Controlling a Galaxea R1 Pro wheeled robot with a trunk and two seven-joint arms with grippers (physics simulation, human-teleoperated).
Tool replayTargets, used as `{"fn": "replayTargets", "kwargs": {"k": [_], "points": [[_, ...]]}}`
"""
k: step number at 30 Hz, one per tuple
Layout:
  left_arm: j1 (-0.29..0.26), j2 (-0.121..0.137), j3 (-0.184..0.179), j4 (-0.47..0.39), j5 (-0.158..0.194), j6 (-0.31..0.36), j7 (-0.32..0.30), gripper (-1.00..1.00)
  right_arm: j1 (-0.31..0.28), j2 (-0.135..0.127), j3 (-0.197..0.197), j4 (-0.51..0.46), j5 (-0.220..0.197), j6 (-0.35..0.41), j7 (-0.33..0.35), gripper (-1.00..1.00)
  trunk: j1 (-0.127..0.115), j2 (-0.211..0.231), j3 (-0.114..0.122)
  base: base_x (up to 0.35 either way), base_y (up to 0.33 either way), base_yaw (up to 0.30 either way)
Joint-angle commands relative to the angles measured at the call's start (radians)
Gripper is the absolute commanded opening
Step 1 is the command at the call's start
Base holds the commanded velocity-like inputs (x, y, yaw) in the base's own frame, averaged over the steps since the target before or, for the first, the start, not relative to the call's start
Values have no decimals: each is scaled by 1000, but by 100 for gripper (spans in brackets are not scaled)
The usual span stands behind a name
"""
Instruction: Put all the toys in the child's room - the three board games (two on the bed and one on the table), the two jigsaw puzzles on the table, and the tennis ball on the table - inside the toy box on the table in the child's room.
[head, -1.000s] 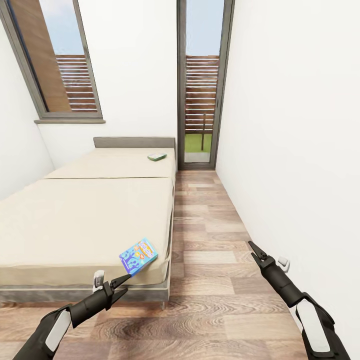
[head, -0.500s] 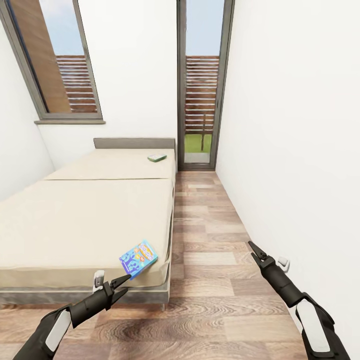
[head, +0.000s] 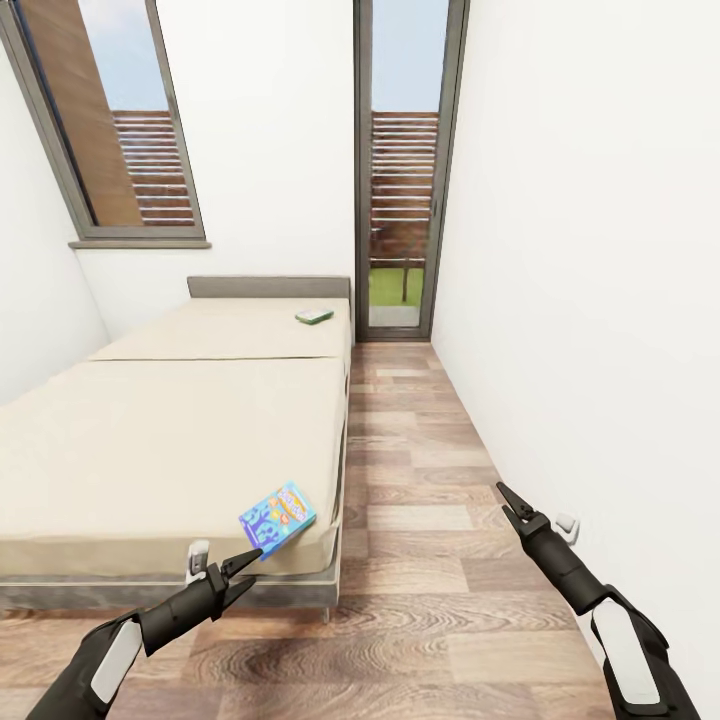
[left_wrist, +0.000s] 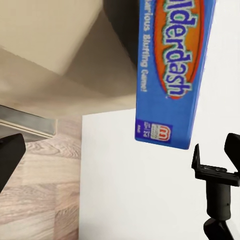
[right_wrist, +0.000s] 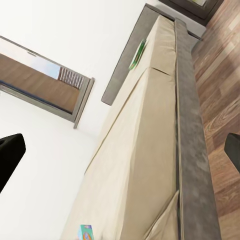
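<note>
On the near right corner of the cream bed (head: 170, 440) lies a blue board game (head: 277, 518), slightly over the edge. In the left wrist view its lettered face (left_wrist: 175, 65) is close ahead. My left gripper (head: 246, 565) hovers just short of that carton, open and holding nothing. A second board game, green and white (head: 314, 315), rests at the bed's far end and also appears in the right wrist view (right_wrist: 137, 54). My right gripper (head: 508, 502) is open over the floor near the right wall, apart from both cartons.
A strip of wood-plank floor (head: 420, 470) runs between the bed and the white right wall (head: 600, 300) towards a tall glass door (head: 405, 200). A window (head: 130, 130) sits above the grey headboard (head: 268, 286). A small white fitting (head: 567, 523) is on my right gripper.
</note>
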Motion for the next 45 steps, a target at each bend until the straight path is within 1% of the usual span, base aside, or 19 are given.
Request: {"fn": "replayTargets", "kwargs": {"k": [1,8,32,45], "points": [[0,0,1,0,3,6,-1,100,-1,0,-1,0,-7,8,1,100,-4,7,2,0,0,0],[0,0,1,0,3,6,0,100,-1,0,-1,0,-7,8,1,100,-31,56,24,0,0,0],[0,0,1,0,3,6,-1,100,0,1,-1,0,-7,8,1,100,-31,56,24,1,0,0],[0,0,1,0,2,5,0,100,0,0,-1,0,-7,8,1,100,-31,56,24,81,-18,0]]}}
